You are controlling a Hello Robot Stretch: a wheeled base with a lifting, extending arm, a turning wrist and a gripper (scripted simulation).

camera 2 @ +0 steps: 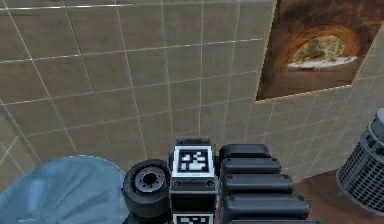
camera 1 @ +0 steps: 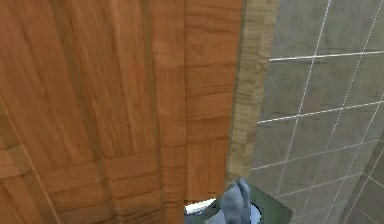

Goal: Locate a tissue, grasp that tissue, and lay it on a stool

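Where the tissue lies cannot be told. The nearest candidate is the grey-blue shape (camera 1: 235,200) standing up from the green box at the forward view's bottom edge. The pincer (camera 2: 148,188) is not in view; whether its jaws stand apart or together, or hold anything, cannot be told. The robot risks grasping the wrong thing. The wooden panel (camera 1: 120,100) looms close ahead and the tiled wall (camera 2: 120,80) stands near the arm (camera 2: 250,185), so a turn or reach could scrape either.
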